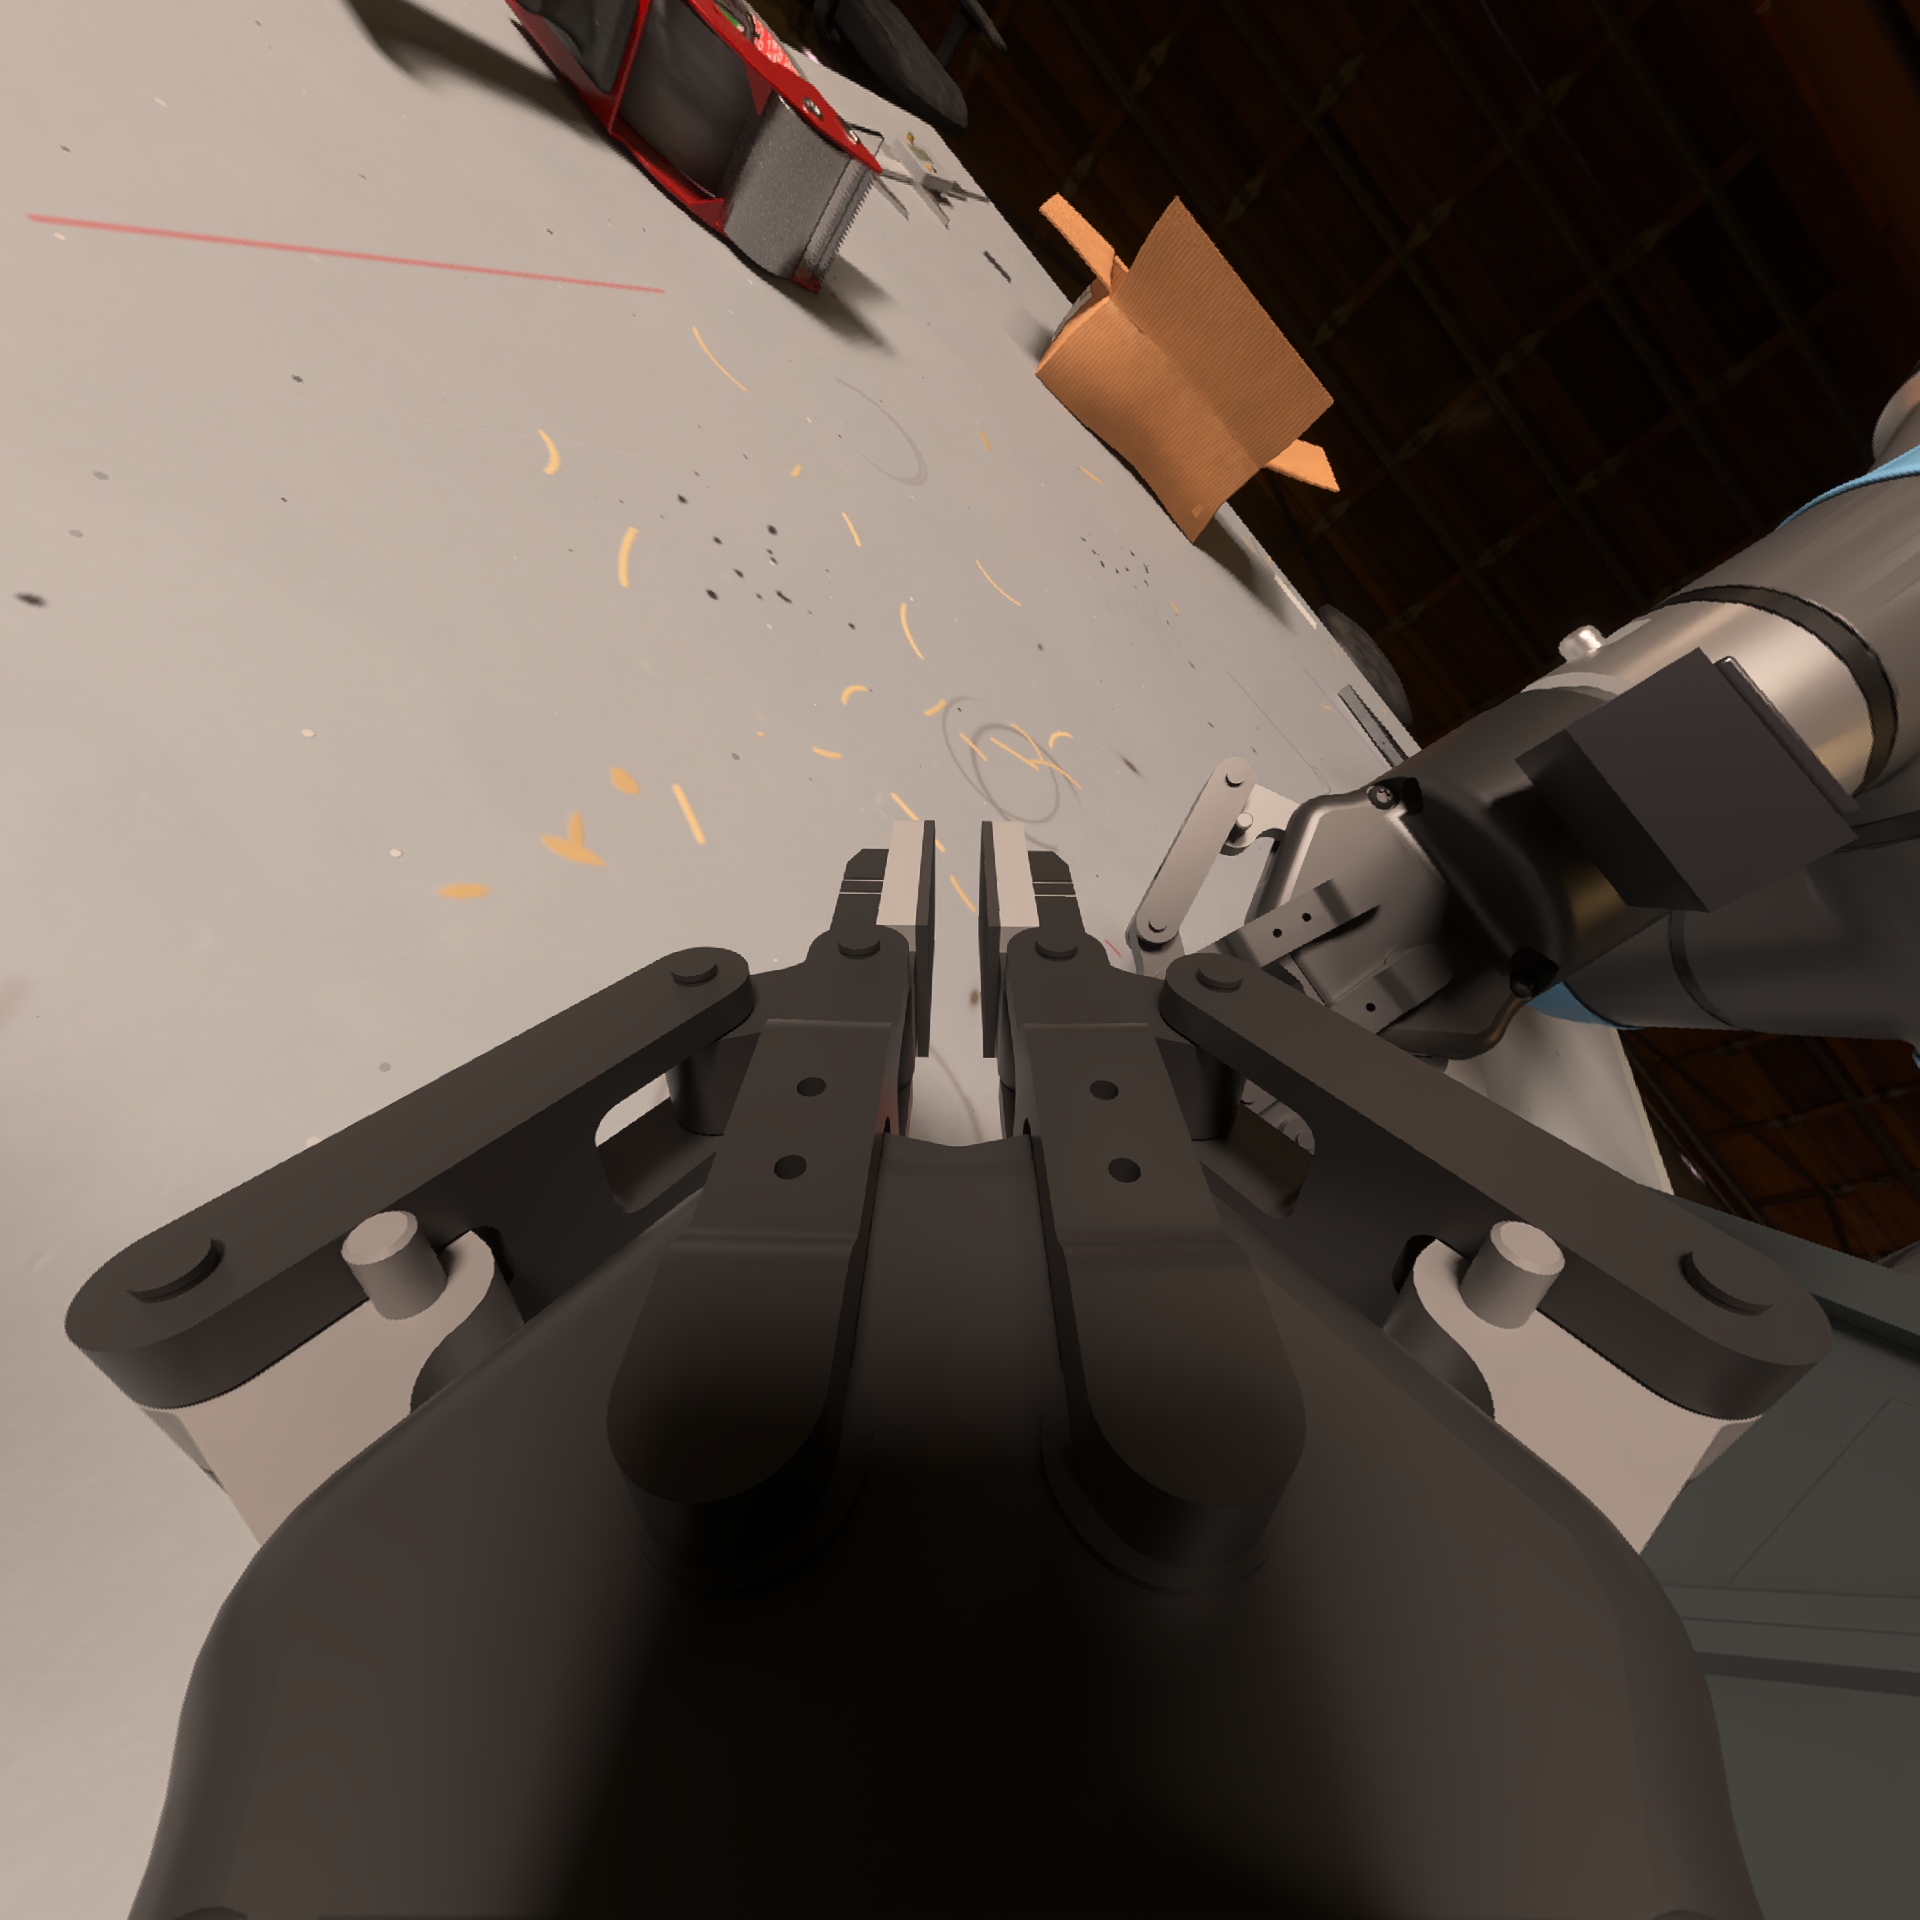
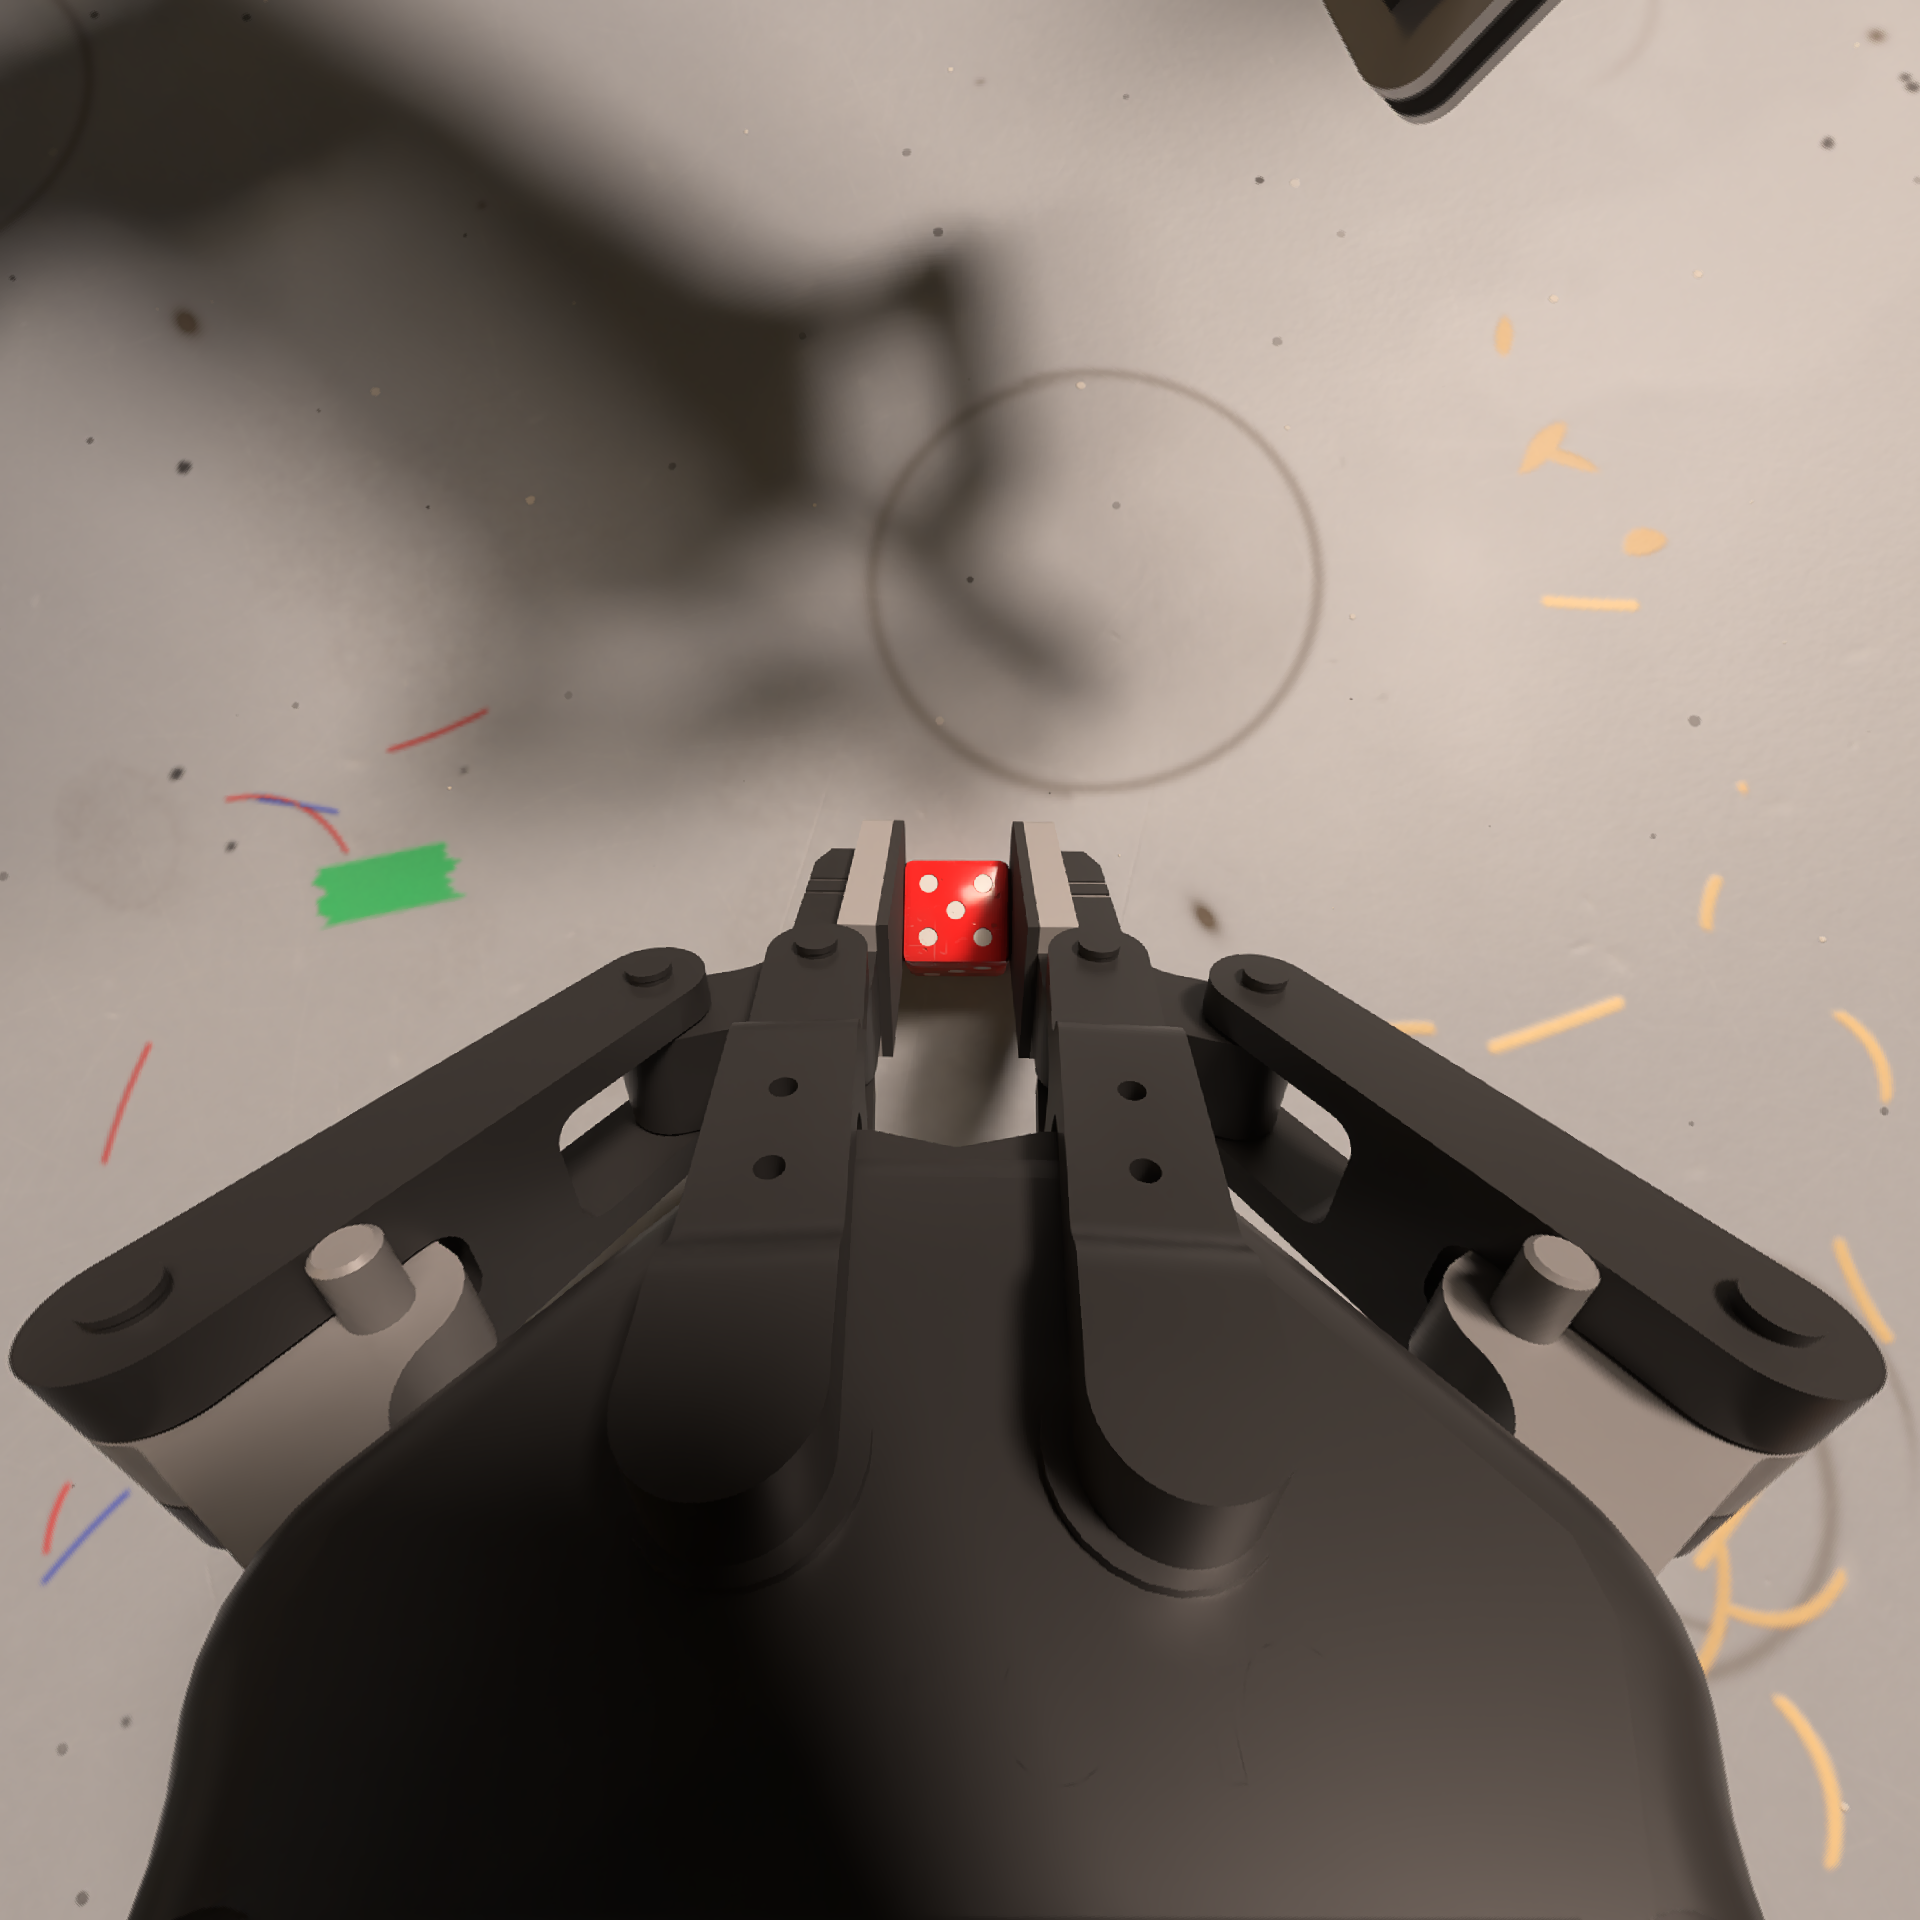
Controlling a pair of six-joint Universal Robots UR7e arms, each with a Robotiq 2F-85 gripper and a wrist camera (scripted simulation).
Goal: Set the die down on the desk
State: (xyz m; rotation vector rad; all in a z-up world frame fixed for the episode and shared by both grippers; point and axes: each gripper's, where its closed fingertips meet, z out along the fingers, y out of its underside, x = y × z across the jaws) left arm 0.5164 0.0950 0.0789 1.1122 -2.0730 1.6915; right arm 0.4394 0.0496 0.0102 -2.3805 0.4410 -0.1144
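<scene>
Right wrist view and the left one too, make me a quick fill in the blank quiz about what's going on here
1. The right gripper is shut on a red ____.
2. The die's face toward the camera shows ____ white pips.
3. The left gripper holds ____ between its nearly closed fingers.
4. The cardboard box sits near the desk's ____.

Missing words: die; five; nothing; edge

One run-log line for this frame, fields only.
right tool: shut on small red white-pipped die, above grey paint-flecked desk | left tool: nearly shut, empty | die contact with desk: cannot tell
</scene>
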